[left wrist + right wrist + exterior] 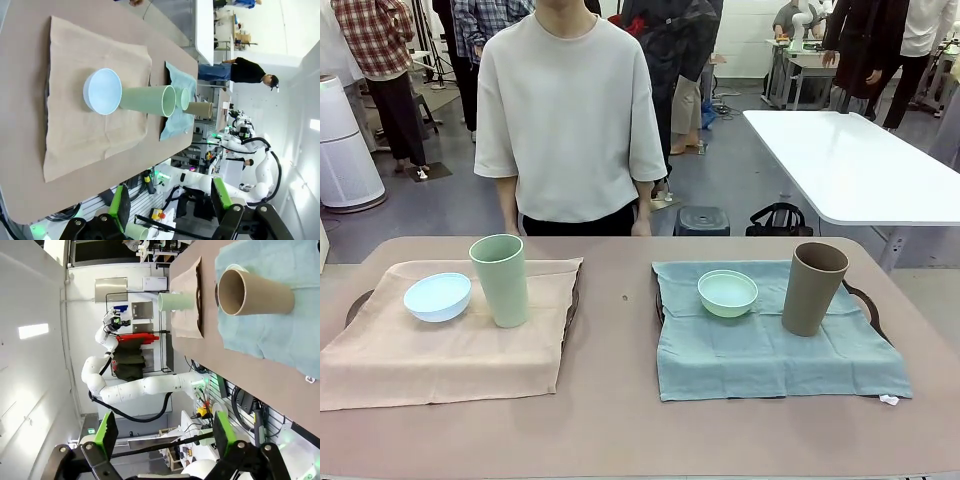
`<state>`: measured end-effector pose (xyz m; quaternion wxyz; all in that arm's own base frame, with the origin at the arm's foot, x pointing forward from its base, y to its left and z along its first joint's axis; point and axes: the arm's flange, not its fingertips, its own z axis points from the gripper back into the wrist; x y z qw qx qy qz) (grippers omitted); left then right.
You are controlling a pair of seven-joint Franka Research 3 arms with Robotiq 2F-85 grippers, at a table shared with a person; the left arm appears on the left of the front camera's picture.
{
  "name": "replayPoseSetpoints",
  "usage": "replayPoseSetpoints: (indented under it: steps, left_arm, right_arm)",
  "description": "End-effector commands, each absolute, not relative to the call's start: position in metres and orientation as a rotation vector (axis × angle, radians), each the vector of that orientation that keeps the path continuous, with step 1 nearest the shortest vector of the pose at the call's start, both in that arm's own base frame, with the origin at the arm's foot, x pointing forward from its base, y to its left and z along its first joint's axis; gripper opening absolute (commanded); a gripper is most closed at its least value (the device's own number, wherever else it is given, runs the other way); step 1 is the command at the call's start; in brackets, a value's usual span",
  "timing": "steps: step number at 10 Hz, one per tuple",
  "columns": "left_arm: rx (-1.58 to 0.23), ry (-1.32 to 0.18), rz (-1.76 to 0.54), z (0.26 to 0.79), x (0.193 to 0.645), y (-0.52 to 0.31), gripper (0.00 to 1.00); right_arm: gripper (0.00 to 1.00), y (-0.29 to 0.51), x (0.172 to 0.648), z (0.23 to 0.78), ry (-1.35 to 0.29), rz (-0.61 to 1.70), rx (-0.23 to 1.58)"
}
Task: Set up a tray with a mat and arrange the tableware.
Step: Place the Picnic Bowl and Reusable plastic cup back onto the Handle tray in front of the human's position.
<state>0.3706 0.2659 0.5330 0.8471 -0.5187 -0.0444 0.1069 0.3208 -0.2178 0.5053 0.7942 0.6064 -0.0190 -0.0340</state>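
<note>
A white table (850, 165) stands on grey floor (450, 215), with a white cylindrical appliance (345, 150) nearby.

Right tool (165, 437) with green pads spread wide, holding nothing; brown cup (255, 292) upright on the blue-green mat (295, 335), light green cup (176, 301) on the beige mat (187, 295) beyond

Front faces person; wrist views share table (620, 420).

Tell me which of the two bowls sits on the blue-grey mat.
The mint green bowl, left of the brown cup; the pale blue bowl sits on the beige mat.
</note>
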Motion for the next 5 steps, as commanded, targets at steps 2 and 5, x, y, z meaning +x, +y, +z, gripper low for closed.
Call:
replayPoseSetpoints:
  steps: [2, 5]
  left_arm:
    - [-1.095, -0.088, 0.236, 0.5351, 0.3705, 0.2655, 0.86]
    - [-1.095, -0.088, 0.236, 0.5351, 0.3705, 0.2655, 0.86]
  right_arm:
    - [1.0, -0.2173, 0.3225, 0.5052, -0.037, -0.084, 1.303]
    - [1.0, -0.2173, 0.3225, 0.5052, -0.037, -0.084, 1.303]
